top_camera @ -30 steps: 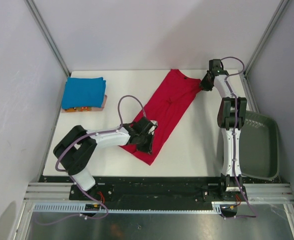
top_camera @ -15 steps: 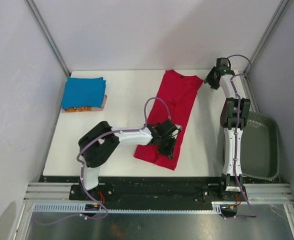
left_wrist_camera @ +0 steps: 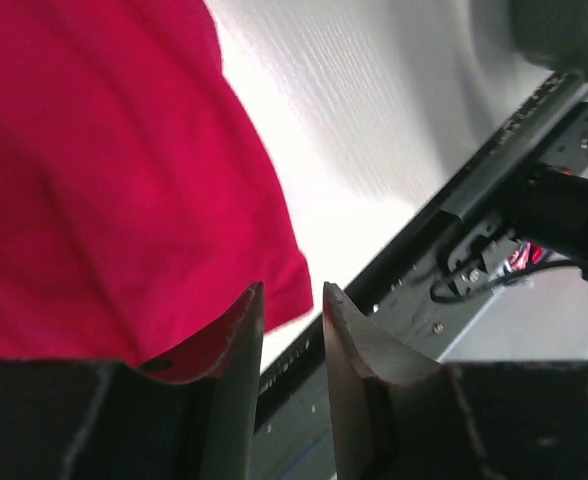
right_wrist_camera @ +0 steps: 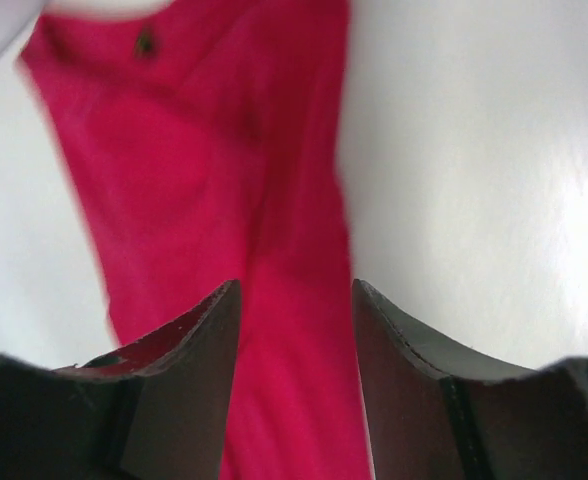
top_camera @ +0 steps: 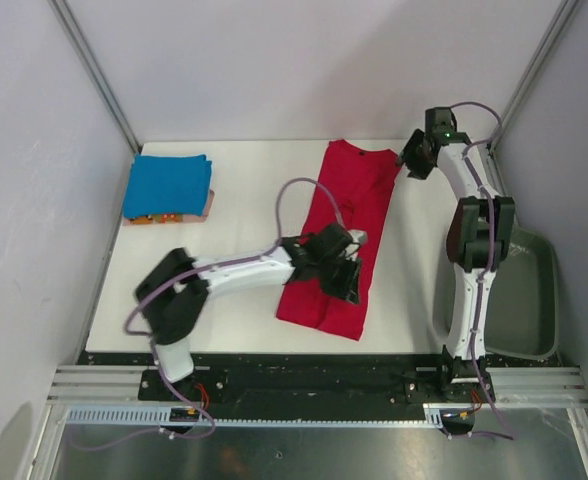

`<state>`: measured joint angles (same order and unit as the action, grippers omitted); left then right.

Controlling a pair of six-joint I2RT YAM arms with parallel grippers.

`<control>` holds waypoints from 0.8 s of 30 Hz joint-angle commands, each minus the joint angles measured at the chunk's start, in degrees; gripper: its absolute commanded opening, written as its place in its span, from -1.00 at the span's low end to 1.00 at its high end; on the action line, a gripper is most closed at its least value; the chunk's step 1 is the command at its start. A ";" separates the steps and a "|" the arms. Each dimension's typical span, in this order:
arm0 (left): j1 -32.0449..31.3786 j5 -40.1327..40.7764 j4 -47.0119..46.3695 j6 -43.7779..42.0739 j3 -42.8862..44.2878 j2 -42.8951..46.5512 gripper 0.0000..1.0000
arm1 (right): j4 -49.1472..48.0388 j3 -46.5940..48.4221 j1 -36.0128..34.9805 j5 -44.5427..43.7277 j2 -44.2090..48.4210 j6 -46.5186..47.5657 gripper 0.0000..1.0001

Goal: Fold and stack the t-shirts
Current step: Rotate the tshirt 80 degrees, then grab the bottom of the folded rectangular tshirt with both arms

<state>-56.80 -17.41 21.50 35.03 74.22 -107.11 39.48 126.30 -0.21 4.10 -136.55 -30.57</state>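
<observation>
Red t-shirt (top_camera: 364,195): flat on the white table (top_camera: 244,210), folded into a long narrow strip. Collar end at the far edge, hem toward the near edge.
Neck tag (right_wrist_camera: 146,42): dark, at the collar, seen in the right wrist view (blurred).
Hem corner: in the left wrist view, just behind the left fingertips and close to the table's near edge.
Left gripper (top_camera: 346,268): low over the near right part of the strip. Jaws a little apart, nothing between them (contact between cloth and finger unclear).
Right gripper (top_camera: 412,165): just off the shirt's far right corner. Jaws parted and empty, red cloth visible beyond the gap.
Blue t-shirt (top_camera: 169,183): folded, at the table's far left corner, resting on the orange t-shirt (top_camera: 159,218), of which only an edge shows.
Dark grey bin (top_camera: 529,290): beside the table's right edge, past the right arm.
</observation>
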 commanded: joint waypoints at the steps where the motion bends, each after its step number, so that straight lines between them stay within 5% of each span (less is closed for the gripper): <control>1: 3.58 5.61 -0.01 1.78 -7.63 16.43 -0.31 | -4.19 -21.28 -4.47 3.45 22.28 -3.45 0.02; 6: 9.48 7.65 -0.10 2.50 -17.33 23.61 -0.50 | -10.29 -48.65 -8.70 4.99 41.89 -6.14 -0.10; 13: 10.62 11.97 -0.52 1.85 -22.21 19.43 -0.86 | -11.60 -70.66 -19.40 4.14 57.35 -10.91 -0.26; 24: 10.50 12.59 -1.89 3.30 -30.73 16.35 -0.94 | -10.88 -82.54 -32.60 0.92 62.23 -15.44 -0.26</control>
<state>-46.13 -7.05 20.14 37.56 46.11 -90.35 29.76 46.04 -30.59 6.72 -76.42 -43.64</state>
